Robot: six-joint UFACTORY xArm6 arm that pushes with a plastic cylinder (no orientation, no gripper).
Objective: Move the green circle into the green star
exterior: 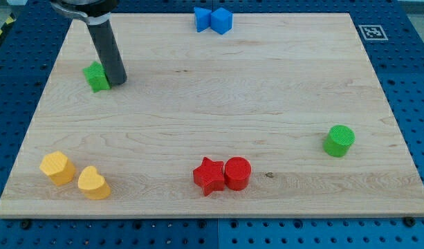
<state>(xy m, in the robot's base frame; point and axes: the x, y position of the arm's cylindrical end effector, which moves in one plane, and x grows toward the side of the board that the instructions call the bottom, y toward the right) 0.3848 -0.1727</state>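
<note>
The green circle [339, 140] is a short green cylinder at the view's right, near the board's right edge. The green star [96, 77] sits at the view's upper left. My tip [117, 81] rests on the board just right of the green star, touching or almost touching it. The dark rod rises from there toward the view's top left. The green circle is far from my tip, across the board.
A red star [209, 176] and a red circle [237, 173] touch each other at the bottom middle. Two yellow blocks [57, 167] [93, 183] lie at the bottom left. Two blue blocks [203, 19] [221, 20] sit at the top edge. The wooden board [212, 97] has a marker tag [371, 32] at its top right corner.
</note>
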